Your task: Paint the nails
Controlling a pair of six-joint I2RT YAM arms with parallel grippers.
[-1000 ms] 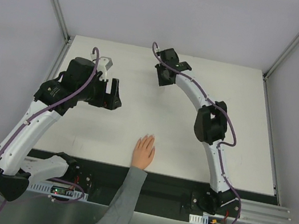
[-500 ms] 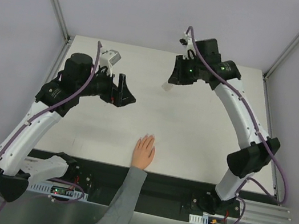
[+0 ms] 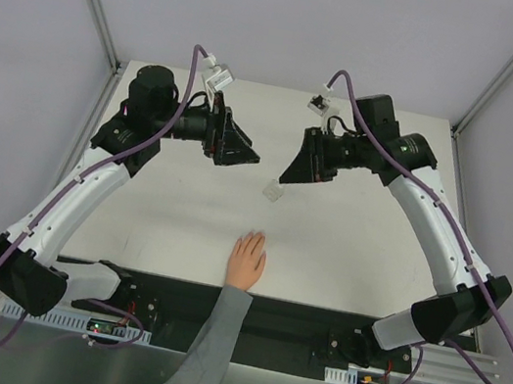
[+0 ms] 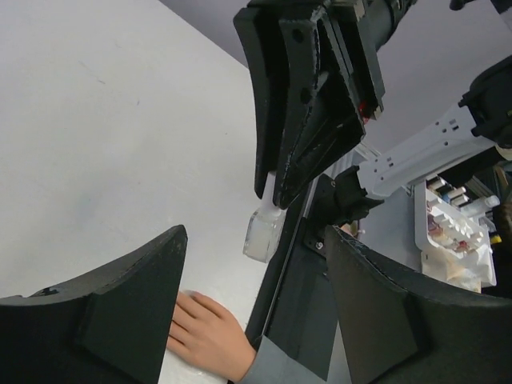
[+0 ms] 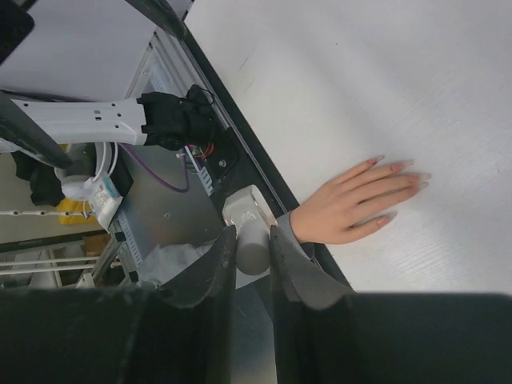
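A pale hand (image 3: 246, 260) in a grey sleeve lies flat at the table's near edge, fingers together and pointing away. Its nails (image 5: 404, 165) show as small pinkish tips in the right wrist view. My right gripper (image 3: 286, 179) is shut on the cap of a small clear bottle (image 3: 272, 192), which hangs above the table just beyond the fingertips. In the right wrist view the grey cap (image 5: 253, 246) sits between the fingers of the right gripper (image 5: 252, 240). My left gripper (image 3: 243, 158) hovers open to the bottle's left, facing the bottle (image 4: 262, 232), nothing between its fingers.
A black rail (image 3: 294, 320) runs along the table's near edge, under the sleeve. Aluminium posts (image 3: 96, 0) stand at the back corners with white walls around. A white rack of small items (image 4: 452, 232) sits off the table beyond the rail.
Both arms swung in toward the table's middle. The right gripper carried the bottle up from the back toward the fingertips. The left gripper rose and moved right toward it.
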